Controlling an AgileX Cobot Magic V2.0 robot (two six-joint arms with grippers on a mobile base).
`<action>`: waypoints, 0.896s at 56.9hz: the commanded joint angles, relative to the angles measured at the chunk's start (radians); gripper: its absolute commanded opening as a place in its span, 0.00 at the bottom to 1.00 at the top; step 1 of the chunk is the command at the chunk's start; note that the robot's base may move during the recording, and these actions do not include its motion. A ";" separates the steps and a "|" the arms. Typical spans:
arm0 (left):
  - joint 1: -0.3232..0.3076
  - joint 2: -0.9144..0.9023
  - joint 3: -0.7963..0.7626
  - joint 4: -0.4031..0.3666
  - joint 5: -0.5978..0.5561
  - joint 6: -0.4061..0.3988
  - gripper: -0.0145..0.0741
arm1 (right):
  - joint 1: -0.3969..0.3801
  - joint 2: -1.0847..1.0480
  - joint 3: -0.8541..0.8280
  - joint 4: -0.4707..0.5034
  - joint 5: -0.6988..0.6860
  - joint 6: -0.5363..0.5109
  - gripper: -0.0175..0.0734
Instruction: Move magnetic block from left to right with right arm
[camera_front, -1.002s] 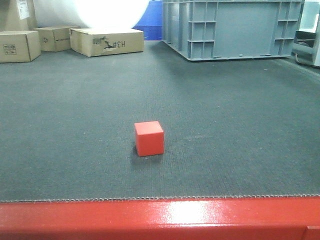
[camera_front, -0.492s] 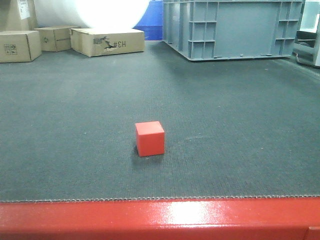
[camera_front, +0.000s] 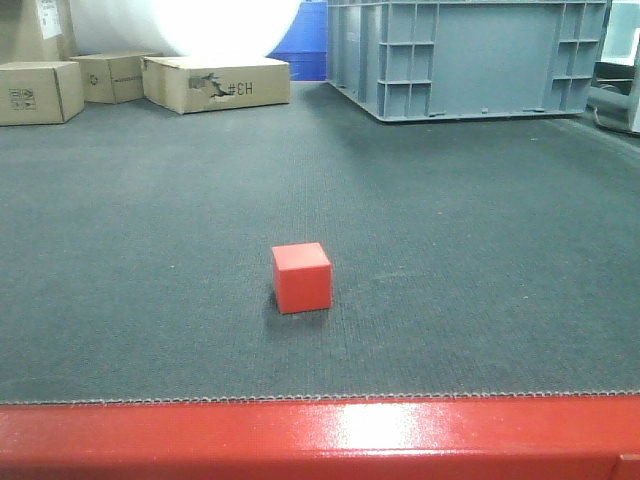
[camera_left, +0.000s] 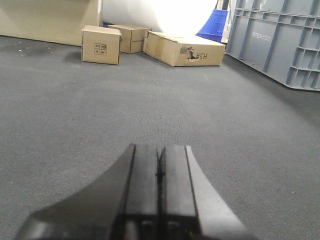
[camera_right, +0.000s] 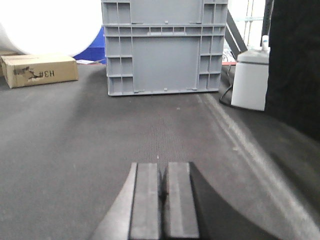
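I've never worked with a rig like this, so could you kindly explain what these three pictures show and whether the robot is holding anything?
This is a two-armed robot, seen through three cameras. The front view looks out over a dark mat, where a small red cube sits alone; neither arm shows in it. Behind it are cardboard boxes and a grey crate. The other two pictures come from cameras on the wrists, each looking along its own gripper. The left gripper and the right gripper both have their fingers pressed together with nothing between them, so nothing is held. The cube does not show in either wrist view.
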 joint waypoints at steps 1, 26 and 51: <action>-0.006 -0.010 0.008 -0.003 -0.078 0.000 0.02 | -0.006 -0.024 0.011 -0.011 -0.106 -0.014 0.21; -0.006 -0.010 0.008 -0.003 -0.078 0.000 0.02 | 0.003 -0.024 0.068 -0.005 -0.168 -0.014 0.21; -0.006 -0.010 0.008 -0.003 -0.078 0.000 0.02 | 0.003 -0.024 0.068 -0.005 -0.168 -0.014 0.21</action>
